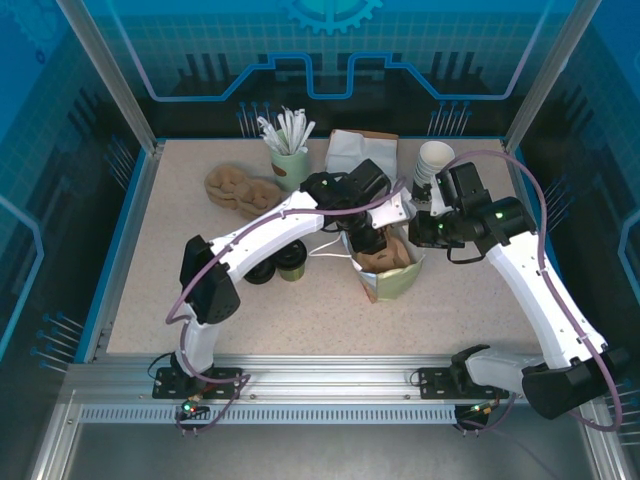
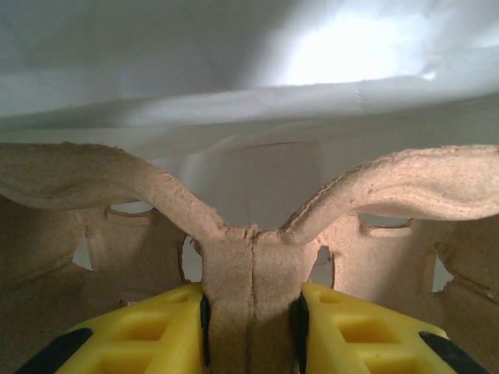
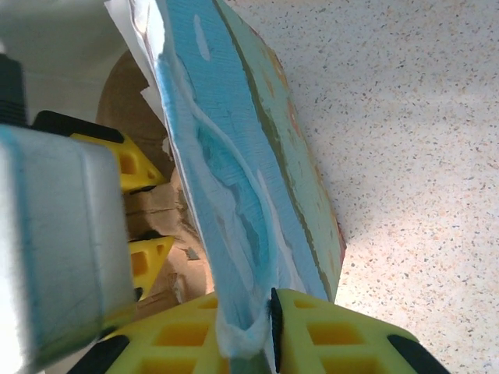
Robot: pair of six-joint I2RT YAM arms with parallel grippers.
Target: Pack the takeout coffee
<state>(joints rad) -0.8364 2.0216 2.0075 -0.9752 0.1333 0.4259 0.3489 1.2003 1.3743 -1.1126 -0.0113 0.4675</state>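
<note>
The takeout coffee (image 1: 291,264) stood upright on the table (image 1: 300,325), at nine o'clock from the bag (image 1: 396,285) and nearer the left gripper (image 2: 251,315), which was pinching a cardboard carrier (image 2: 249,261) by its centre rib inside the bag, while the right gripper (image 3: 269,331) clamped the bag's wall.

left arm (image 1: 270,232): white links, black joints, mauve cable (image 1: 178,300) | right arm (image 1: 545,295): same white and black, green wrist light, mauve cable | left gripper (image 2: 251,308): yellow ribbed fingers (image 2: 140,336), black pads (image 2: 205,319) | right gripper (image 3: 261,331): same yellow and black
</note>
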